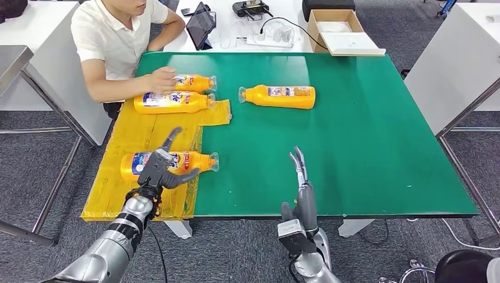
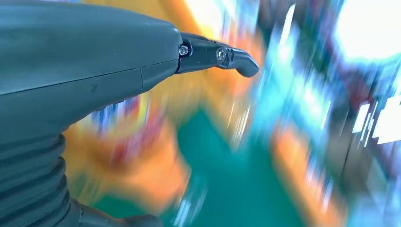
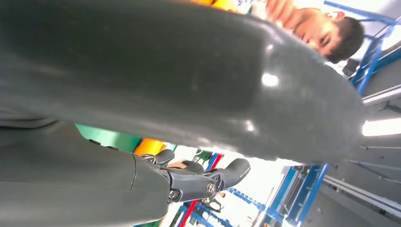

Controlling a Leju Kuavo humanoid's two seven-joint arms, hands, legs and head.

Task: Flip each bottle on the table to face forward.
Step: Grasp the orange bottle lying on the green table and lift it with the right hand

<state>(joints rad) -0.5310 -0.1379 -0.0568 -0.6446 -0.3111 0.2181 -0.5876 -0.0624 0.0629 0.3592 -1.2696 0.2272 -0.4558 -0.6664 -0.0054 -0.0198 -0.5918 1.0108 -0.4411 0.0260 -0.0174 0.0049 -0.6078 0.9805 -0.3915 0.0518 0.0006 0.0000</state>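
Ahead of both hands, green table point(image 1: 365, 135) carries everything; yellow mat point(image 1: 147, 194) covers its left-hand edge. Four orange bottles, all lying flat. Nearest bottle point(image 1: 194, 160) lies on the mat directly under the left hand point(image 1: 160, 171), cap pointing toward the right hand, printed label up. Two more sit beyond the left hand: middle bottle point(image 1: 174, 102) and far bottle point(image 1: 194, 82), both beside a seated person's hand point(image 1: 159, 79), which rests at the far one. Lone bottle point(image 1: 277, 95) lies on bare green, well ahead of the right hand point(image 1: 301, 177), label up. Progress, my read: labels show on all four, but which count as facing forward I can't tell; nearest one looks like the step in hand. Left hand: fingers spread over the nearest bottle, not visibly closed on it; contact unclear, wrist view is motion-blurred. Right hand: fingers straight and together, upright at the near table edge, holding nothing. Obstruction: the person's arm point(image 1: 112, 88) crowds the two far bottles. White desk point(image 1: 236, 35) with tablet point(image 1: 200, 25) and cardboard box point(image 1: 336, 26) beyond.
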